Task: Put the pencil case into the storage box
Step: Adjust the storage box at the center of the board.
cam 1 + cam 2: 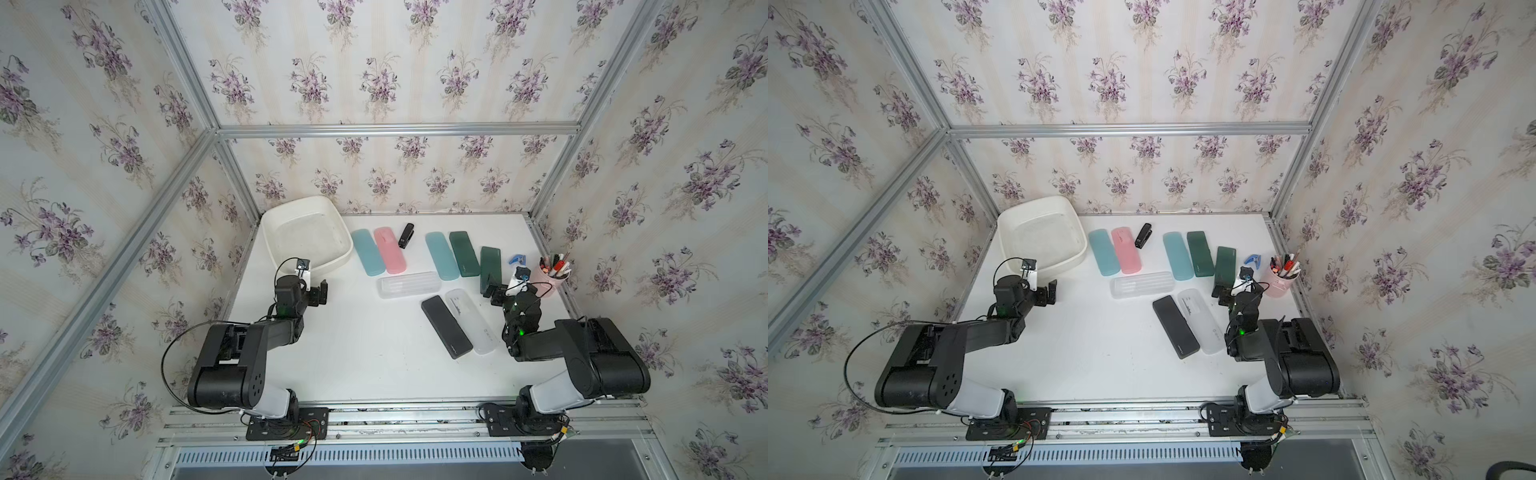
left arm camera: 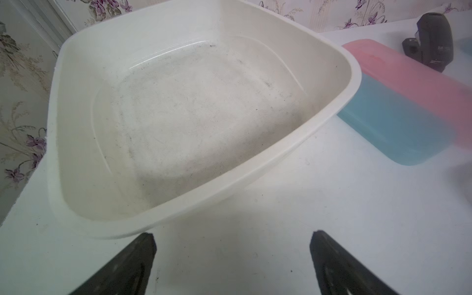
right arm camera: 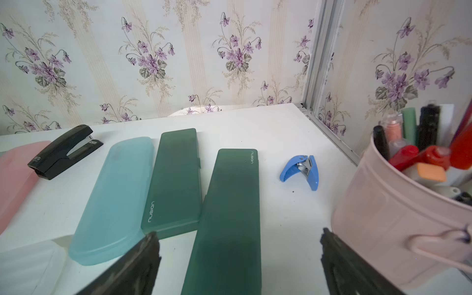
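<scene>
Just ahead of the left hand (image 2: 232, 236), whose fingers stand spread wide with nothing between them, sits the shallow white plastic storage box (image 2: 194, 109), rectangular with rounded corners and a flared rim. Its scuffed floor is bare, so no case has gone in yet. This hand hovers near the box's closest rim, seemingly parked out of the way, not reaching for anything. To that hand's right, just beside the box, a frosted light-blue plastic pencil case (image 2: 398, 122) lies alongside a pink plastic pencil case (image 2: 413, 74), with a black stapler (image 2: 431, 40) past them.

Further right, the right hand (image 3: 238, 235) is likewise fully spread and empty, poised low over the near end of a long dark green translucent plastic pencil case (image 3: 229, 217) lying flat on the white desk (image 3: 293, 217). It looks like the chosen one: slim, shut, flat-lidded, with small pale lettering at its far end. A second dark green case (image 3: 173, 178) lies to this hand's left, so close that I cannot tell whether the two touch. To the hand's right are a blue staple remover (image 3: 300, 172) and, just beside one finger, a pink metal pen cup (image 3: 383, 224) full of markers, leaving little room on that side.
</scene>
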